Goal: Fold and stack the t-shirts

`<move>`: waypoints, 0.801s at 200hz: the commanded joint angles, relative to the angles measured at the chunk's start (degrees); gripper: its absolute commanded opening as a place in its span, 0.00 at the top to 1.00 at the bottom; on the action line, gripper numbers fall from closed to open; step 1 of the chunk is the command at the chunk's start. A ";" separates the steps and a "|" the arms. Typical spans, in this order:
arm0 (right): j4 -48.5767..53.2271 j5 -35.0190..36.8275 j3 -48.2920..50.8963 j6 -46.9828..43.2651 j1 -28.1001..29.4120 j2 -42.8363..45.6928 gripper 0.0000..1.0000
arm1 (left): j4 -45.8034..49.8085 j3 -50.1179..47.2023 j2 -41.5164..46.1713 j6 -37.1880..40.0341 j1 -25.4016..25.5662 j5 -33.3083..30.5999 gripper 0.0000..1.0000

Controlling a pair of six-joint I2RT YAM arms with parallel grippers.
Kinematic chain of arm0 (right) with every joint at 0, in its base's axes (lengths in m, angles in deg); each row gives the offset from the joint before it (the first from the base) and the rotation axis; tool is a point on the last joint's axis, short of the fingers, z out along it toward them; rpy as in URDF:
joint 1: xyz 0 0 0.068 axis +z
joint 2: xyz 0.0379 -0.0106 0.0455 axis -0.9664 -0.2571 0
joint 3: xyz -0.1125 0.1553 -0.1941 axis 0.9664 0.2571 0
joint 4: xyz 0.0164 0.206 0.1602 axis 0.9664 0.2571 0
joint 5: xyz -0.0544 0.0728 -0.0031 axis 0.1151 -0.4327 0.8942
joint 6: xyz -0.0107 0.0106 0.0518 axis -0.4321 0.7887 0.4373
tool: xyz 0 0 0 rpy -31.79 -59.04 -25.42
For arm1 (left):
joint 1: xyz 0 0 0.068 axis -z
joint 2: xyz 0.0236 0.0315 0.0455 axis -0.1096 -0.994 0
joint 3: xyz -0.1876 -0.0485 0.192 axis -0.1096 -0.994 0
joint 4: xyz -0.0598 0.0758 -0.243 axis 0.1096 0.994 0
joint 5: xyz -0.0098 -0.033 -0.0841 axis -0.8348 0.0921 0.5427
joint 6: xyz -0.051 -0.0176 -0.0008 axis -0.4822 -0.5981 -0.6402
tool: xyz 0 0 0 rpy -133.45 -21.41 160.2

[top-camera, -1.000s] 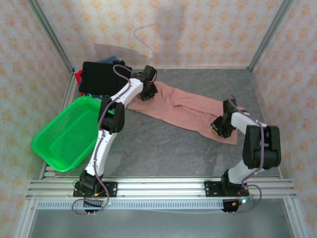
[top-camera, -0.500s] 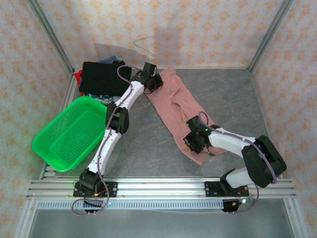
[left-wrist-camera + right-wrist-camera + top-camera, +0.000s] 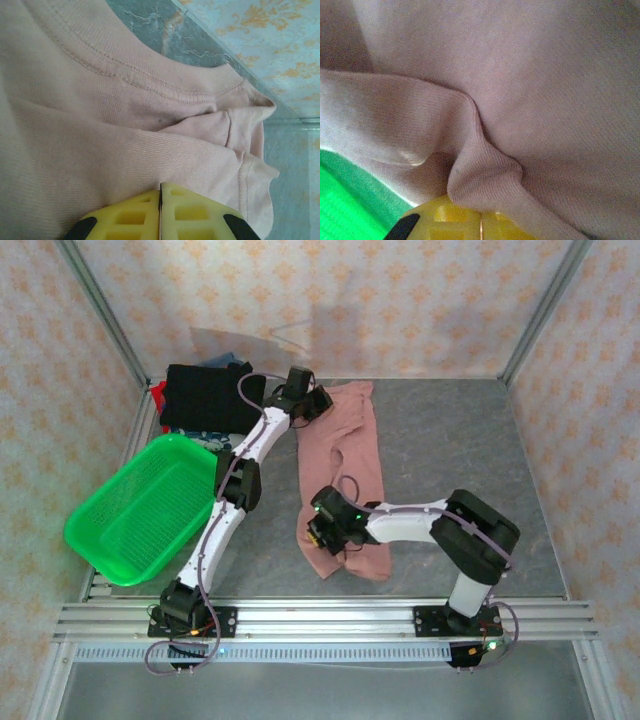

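Your pink t-shirt (image 3: 345, 455) lies as a long strip mid-table, running from 12 o'clock to 6. Your left gripper (image 3: 160, 195) is clenched on its far end, and your right gripper (image 3: 481, 222) on a bunched fold near its near end. The folded black shirt (image 3: 205, 395) sits at 10 o'clock, the green basket (image 3: 140, 505) at 9.

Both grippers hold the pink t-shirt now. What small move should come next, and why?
Probably open both grippers and let go. The pink t-shirt lies as a narrow, nearly straight strip on the table, with the left gripper shut on its far end and the right gripper shut on its near end. It looks laid out well enough to regrip for a crosswise fold.
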 commanded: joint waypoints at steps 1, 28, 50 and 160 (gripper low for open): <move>1.51 1.80 -0.71 3.89 3.57 -1.39 0.82 | 7.03 -0.69 -2.28 3.28 -0.74 1.41 0.91; 4.11 5.63 -0.41 1.82 3.79 5.34 0.67 | 8.19 -0.82 4.58 3.28 -1.40 5.66 0.61; 13.95 8.61 -3.68 -3.84 3.62 12.49 0.54 | 8.88 -1.97 13.92 2.76 -2.62 7.36 0.39; 42.35 5.98 9.44 -26.27 -2.99 55.51 0.34 | 15.30 -78.50 81.47 9.46 3.84 4.83 0.38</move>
